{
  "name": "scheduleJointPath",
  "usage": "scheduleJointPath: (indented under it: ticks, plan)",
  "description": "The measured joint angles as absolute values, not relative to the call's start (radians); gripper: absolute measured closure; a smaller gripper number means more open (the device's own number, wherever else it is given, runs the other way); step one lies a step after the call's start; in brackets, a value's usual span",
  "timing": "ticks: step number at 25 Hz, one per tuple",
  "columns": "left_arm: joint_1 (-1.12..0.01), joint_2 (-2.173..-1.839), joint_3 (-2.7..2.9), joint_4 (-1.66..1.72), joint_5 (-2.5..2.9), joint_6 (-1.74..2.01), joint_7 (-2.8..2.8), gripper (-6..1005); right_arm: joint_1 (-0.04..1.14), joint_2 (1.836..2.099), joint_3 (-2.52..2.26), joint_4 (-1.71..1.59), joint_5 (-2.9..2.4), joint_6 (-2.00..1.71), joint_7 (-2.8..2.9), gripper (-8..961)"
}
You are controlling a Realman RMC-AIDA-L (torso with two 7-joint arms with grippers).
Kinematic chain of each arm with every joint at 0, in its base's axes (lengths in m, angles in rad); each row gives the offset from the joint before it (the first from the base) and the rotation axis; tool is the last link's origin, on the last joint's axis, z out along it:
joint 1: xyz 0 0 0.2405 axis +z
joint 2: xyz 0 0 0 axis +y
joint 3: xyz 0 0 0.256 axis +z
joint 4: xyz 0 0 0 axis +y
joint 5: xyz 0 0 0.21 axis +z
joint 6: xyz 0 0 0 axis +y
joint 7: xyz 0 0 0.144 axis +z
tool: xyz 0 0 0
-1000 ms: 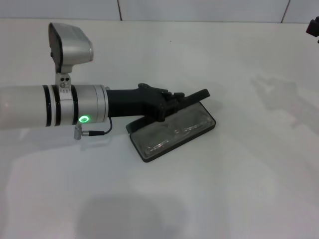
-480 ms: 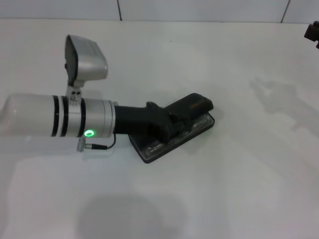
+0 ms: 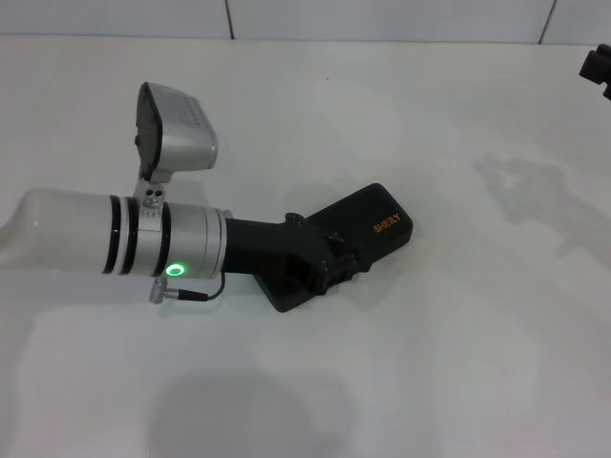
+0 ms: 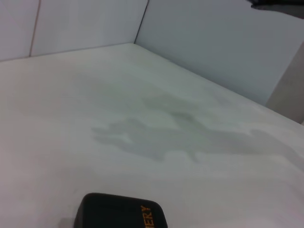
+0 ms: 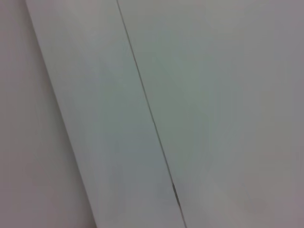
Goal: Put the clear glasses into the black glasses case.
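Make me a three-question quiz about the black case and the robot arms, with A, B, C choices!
1. Where is the left end effector?
A. on the black glasses case
B. high above the table
C. out of view

2. What colour is the lettering on the lid?
A. white
B. orange
C. blue

3. How is the case?
A. wide open
B. lid lying flat down
C. lid taken off

Answers:
1. A, the head view shows it resting on the near end of the lid.
2. B, the letters show orange in the head and left wrist views.
3. B, only the black top shows, and the clear glasses cannot be seen.

The right end effector sits at the far right edge.
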State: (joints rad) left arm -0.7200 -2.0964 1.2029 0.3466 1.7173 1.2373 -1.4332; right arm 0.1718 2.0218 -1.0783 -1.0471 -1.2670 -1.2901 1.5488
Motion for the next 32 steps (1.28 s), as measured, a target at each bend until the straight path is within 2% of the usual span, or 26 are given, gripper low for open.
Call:
scheduleJointPath:
  ticks: [7, 10, 12, 17, 21, 24, 27, 32]
  plan:
    - [-0.701, -2.098, 1.204, 0.445, 1.706, 1.411, -1.444, 856, 0.161, 2.018, -1.066, -1.045, -1.269, -1.330, 1.545, 740]
    - [-0.656, -2.095, 1.204, 0.588, 1.652, 1.561, -1.483, 854, 0.161, 2.015, -1.027, -1.029, -1.277, -1.416, 1.520, 738]
    - [-0.616, -2.092, 1.200, 0.679, 1.604, 1.633, -1.509, 853, 0.168, 2.013, -1.000, -1.011, -1.279, -1.484, 1.495, 737]
    - [-0.433, -2.081, 1.166, 0.991, 1.438, 1.751, -1.561, 851, 0.181, 2.012, -0.981, -0.988, -1.289, -1.640, 1.426, 733]
    - [-0.315, -2.085, 1.159, 1.152, 1.394, 1.789, -1.515, 697, 0.204, 2.014, -0.995, -0.975, -1.311, -1.747, 1.418, 730]
    - [-0.281, -2.086, 1.161, 1.179, 1.392, 1.818, -1.508, 561, 0.237, 2.016, -1.027, -0.947, -1.318, -1.800, 1.412, 728]
    - [-0.274, -2.080, 1.154, 1.172, 1.401, 1.827, -1.535, 415, 0.288, 2.016, -1.067, -0.907, -1.320, -1.836, 1.406, 584]
    - [-0.274, -2.071, 1.137, 1.168, 1.403, 1.830, -1.559, 356, 0.344, 2.015, -1.106, -0.873, -1.336, -1.848, 1.407, 366]
